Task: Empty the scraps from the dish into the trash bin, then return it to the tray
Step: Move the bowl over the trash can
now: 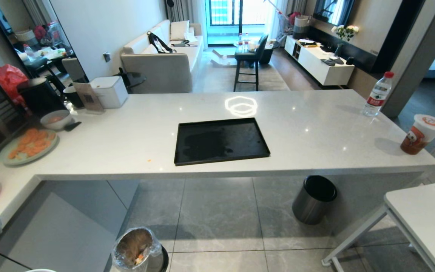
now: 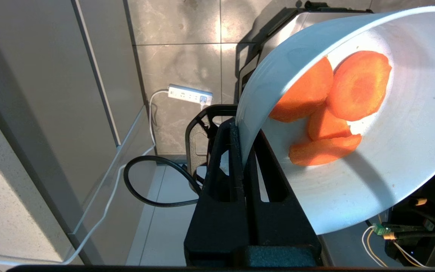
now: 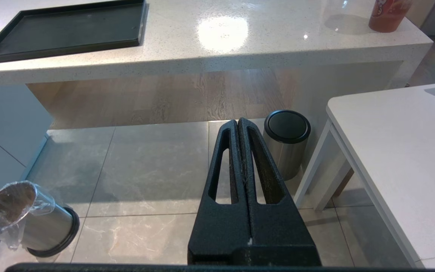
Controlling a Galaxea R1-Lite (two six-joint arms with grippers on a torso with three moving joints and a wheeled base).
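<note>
In the left wrist view my left gripper [image 2: 244,128] is shut on the rim of the dish [image 2: 391,158], a pale blue-white bowl held tilted above the floor. The scraps [image 2: 359,87], orange carrot slices, lie overlapping inside it. The trash bin [image 1: 136,249], shiny metal with a crinkled clear liner, stands on the floor below the counter's near edge and also shows in the right wrist view [image 3: 21,219]. The black tray [image 1: 221,141] lies bare on the white counter [image 1: 315,124]. My right gripper [image 3: 239,122] hangs shut and empty over the floor tiles.
A dark-grey bin with a black top [image 1: 313,200] stands under the counter's right part. At the counter's left end are a plate heaped with carrot slices [image 1: 28,145] and a greyish bowl [image 1: 55,119]. A water bottle [image 1: 378,94] and a cup [image 1: 421,134] stand at the right. A power strip [image 2: 189,96] and black cable [image 2: 153,181] lie on the floor.
</note>
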